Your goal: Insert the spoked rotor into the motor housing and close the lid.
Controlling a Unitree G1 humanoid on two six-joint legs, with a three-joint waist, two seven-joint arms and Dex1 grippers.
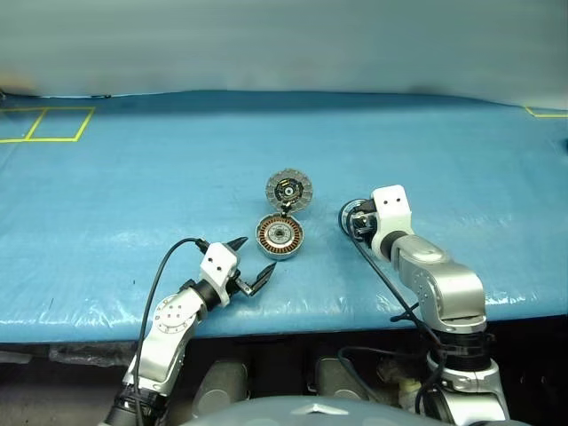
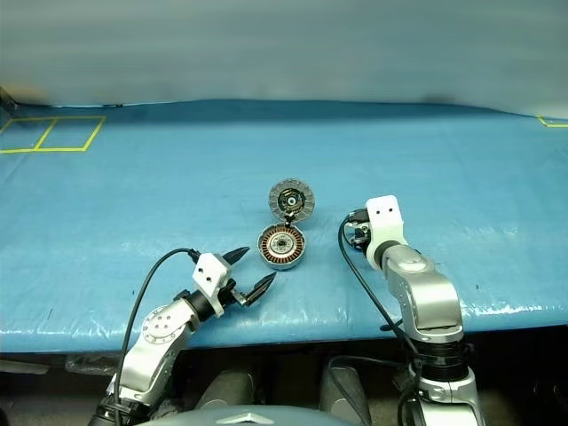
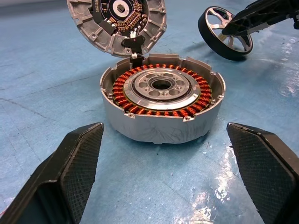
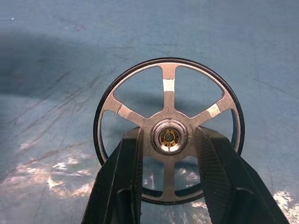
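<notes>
Nearest, the left end effector (image 1: 255,264) hangs wide open just in front of the motor housing (image 1: 280,236), touching nothing. If it drifts fwd it can push the housing off its spot. Behind the housing the lid (image 1: 288,189) stands hinged open, windings exposed.

To the right, the right end effector (image 4: 168,179) has its fingers each side of the hub of the spoked rotor (image 4: 169,130), w/ the rotor apparently tilted on edge. Contact looks narrow, so the rotor may twist or slip out, drop on the blue surface (image 1: 133,186) and roll. If it arrives tilted it can jam on the rim, approx.
</notes>
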